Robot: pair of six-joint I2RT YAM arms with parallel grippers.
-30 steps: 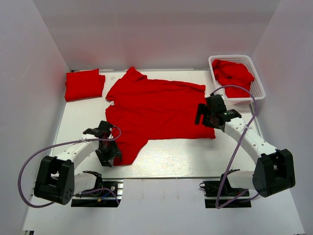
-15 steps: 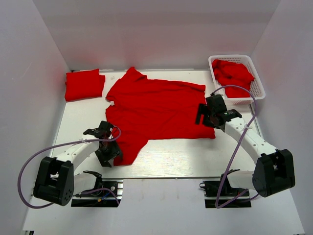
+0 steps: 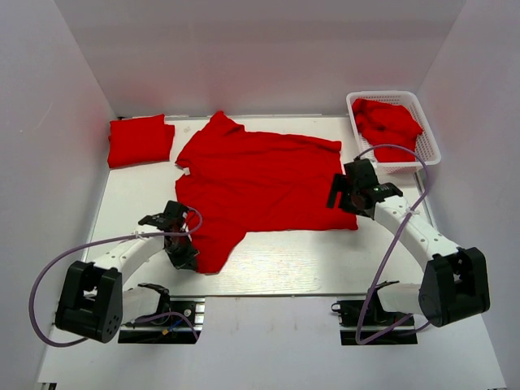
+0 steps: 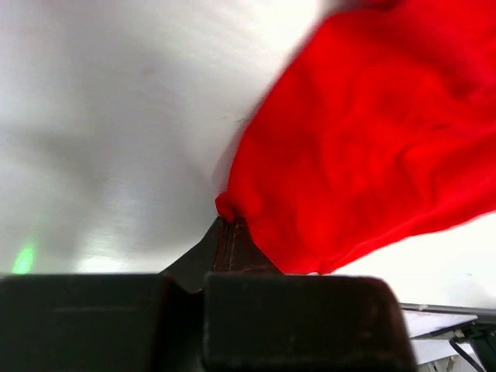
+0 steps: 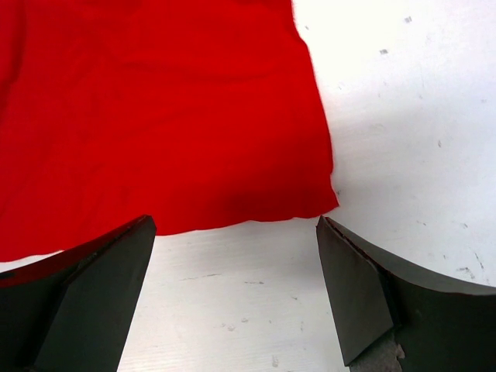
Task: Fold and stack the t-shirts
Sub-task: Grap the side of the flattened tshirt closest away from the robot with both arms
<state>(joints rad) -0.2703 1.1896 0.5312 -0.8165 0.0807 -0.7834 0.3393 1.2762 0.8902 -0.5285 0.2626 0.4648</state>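
Far left, a folded t-shirt (image 3: 140,140) sits at ten o'clock on the desk (image 3: 284,264). The left arm (image 3: 130,248) lies low, its left pincer (image 4: 230,232) clamped together on the spread t-shirt (image 3: 260,183) at its seven o'clock edge. The right arm (image 3: 410,227) stretches forward. The right pincer (image 5: 236,225) is wide apart, hovering over the hem corner at four o'clock. More t-shirts (image 3: 388,122) fill the basket (image 3: 428,138) at two o'clock.
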